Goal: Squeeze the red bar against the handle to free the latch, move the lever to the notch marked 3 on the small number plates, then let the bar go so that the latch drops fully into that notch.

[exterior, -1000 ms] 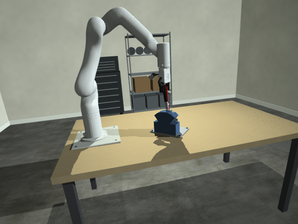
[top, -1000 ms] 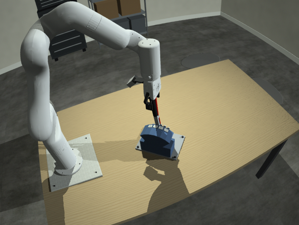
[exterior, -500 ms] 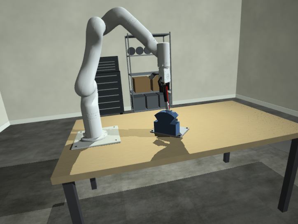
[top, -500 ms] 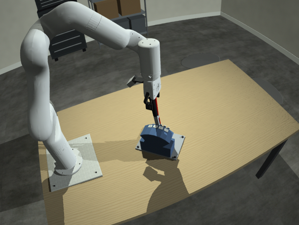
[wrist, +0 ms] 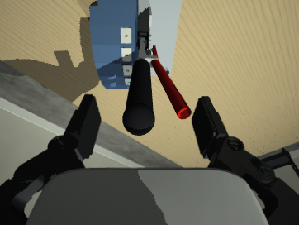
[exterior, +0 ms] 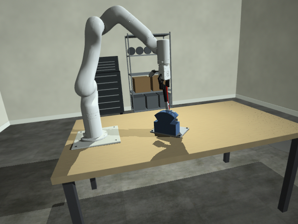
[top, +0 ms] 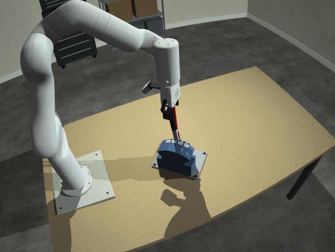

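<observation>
Risk lies mainly in the closing move: the gripper (wrist: 146,120) stands fully apart and holds nothing, with the black handle (wrist: 139,97) and the red bar (wrist: 170,88) both between its dark ribbed pads (wrist: 88,120), and since the bar splays away from the handle toward one pad, a closure that is not centred could probably push the lever sideways or let the smooth round bar slip out before the latch is free. The lever rises from a blue arched quadrant housing (top: 176,160) on a grey base plate (top: 201,162), near the middle of the wooden table (top: 257,122) with fine grain. The small white number plates (top: 179,142) sit along its top edge, but their digits are too small to read.
</observation>
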`<state>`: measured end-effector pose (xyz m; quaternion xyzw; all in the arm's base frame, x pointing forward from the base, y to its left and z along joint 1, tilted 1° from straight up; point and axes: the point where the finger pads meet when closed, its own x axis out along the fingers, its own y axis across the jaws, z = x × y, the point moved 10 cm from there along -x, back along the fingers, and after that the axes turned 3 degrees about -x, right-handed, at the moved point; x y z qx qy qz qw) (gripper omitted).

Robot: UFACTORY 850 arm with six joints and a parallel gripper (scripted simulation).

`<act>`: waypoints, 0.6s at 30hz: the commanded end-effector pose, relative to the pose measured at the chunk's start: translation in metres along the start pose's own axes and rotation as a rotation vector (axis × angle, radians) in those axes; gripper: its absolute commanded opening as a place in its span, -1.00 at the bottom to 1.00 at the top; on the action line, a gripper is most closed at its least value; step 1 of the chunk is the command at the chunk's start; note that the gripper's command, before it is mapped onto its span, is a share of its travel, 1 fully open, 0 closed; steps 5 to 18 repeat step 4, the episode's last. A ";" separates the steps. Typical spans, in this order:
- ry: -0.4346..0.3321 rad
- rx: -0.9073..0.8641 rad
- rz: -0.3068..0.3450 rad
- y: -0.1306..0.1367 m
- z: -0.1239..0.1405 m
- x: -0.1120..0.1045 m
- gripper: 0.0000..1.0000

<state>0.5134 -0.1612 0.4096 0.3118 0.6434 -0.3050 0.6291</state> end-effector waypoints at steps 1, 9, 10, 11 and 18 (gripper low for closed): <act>-0.001 0.000 0.001 0.000 0.000 -0.005 1.00; -0.001 0.000 0.001 0.000 0.000 -0.005 1.00; -0.001 0.000 0.001 0.000 0.000 -0.005 1.00; -0.001 0.000 0.001 0.000 0.000 -0.005 1.00; -0.001 0.000 0.001 0.000 0.000 -0.005 1.00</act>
